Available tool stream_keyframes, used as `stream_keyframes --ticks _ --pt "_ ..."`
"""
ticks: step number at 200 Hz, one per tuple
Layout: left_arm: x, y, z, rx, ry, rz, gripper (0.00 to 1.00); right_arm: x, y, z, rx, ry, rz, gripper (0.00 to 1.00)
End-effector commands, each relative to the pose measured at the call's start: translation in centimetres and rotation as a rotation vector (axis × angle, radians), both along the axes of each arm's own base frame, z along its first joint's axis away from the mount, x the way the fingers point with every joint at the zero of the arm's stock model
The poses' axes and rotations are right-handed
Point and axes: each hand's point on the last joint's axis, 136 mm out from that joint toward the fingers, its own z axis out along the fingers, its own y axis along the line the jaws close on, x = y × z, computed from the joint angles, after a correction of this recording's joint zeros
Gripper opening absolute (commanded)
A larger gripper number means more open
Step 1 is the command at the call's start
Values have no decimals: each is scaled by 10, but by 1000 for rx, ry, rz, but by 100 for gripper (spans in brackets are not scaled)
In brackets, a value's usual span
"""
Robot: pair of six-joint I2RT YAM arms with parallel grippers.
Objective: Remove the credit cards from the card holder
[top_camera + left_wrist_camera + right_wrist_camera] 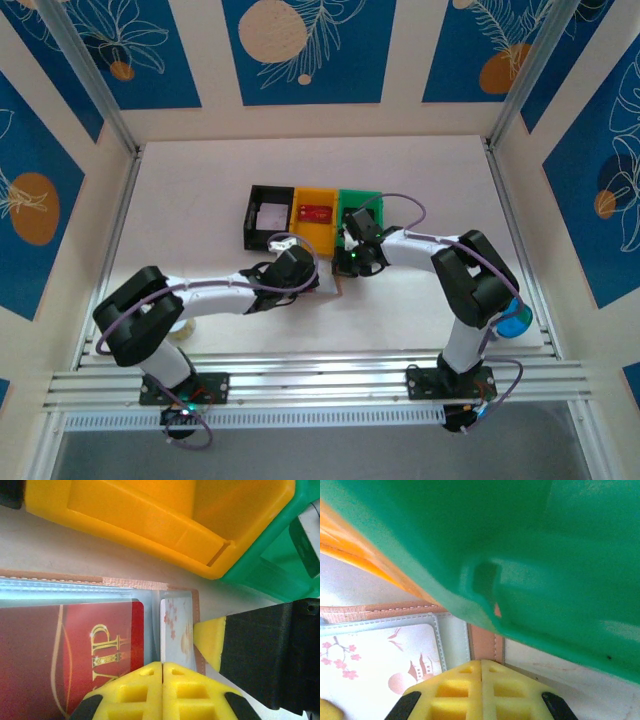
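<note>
My left tool [162, 666] and right tool [481, 662] are both pinched together, the left empty, the right closed on the holder's edge, tips over the open holder [132, 583], which lies flat on the desk [50, 550] just beside the yellow bin [150, 510]. The holder looks light and floppy. The red card [100, 650] and white card [380, 665] look stiff and slick, so I'd grip an exposed edge.

Top external: fixed high behind the arm bases [185, 388], looks down on the whole table [420, 170]. Left wrist: very close, faces the open card holder [151, 620] and yellow bin [150, 515]. Right wrist: equally close, hard against green bin [545, 555]. Both wrists share the pale blossom card [175, 625].
</note>
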Motion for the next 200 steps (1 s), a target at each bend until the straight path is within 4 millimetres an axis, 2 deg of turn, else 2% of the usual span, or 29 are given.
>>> stream_keyframes --ticks 1,200 --pt "-3 3 6 0 -28 7 0 -14 -1 -13 -26 57 29 0" --pt "-5 13 16 0 -48 23 0 -15 1 -12 -18 57 36 0"
